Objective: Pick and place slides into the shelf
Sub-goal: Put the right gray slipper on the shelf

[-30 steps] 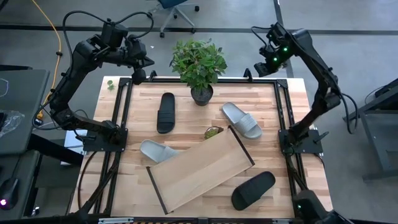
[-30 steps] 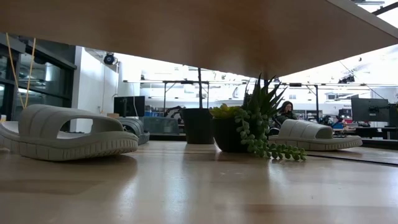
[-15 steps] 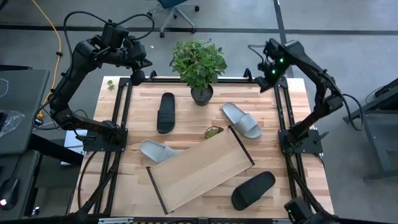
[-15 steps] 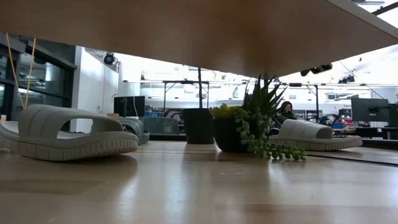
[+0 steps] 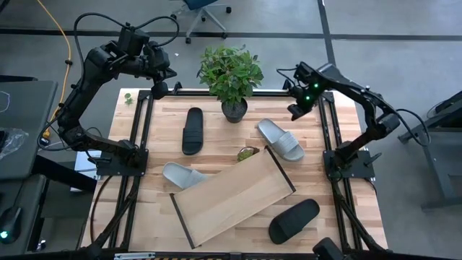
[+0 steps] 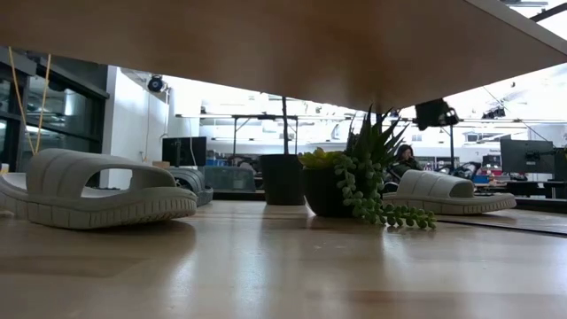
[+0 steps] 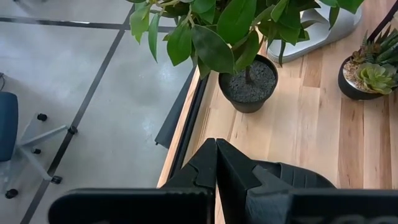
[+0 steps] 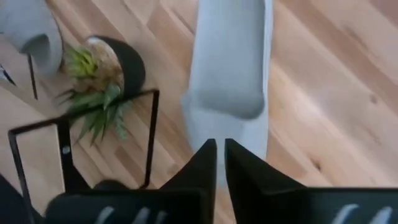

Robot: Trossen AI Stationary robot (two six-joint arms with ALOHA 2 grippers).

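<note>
Four slides lie sole-down on the slatted table: a black one [image 5: 193, 131] at the far left, a light grey one [image 5: 281, 139] at the far right, a second grey one [image 5: 182, 175] at the shelf's left corner, and a second black one [image 5: 294, 220] at the near right. The shelf [image 5: 232, 195], a light-wood tray with dark edges, lies slantwise in the middle and holds nothing. My right gripper [image 8: 219, 144] hangs above the far-right grey slide [image 8: 233, 68], its fingers a narrow gap apart. My left gripper [image 7: 216, 142] waits shut over the table's far left corner [image 5: 167, 72].
A leafy potted plant [image 5: 231, 72] stands at the far edge in the middle. A small succulent pot [image 5: 247, 153] sits between the shelf's far corner and the grey slide. Black frame rails [image 5: 141, 130] run along the table's left and right sides.
My right gripper has come down and moved from the far right corner toward the near edge and a little left, toward the far-right grey slide; it now shows in the low view. The slides and the shelf have not moved.
</note>
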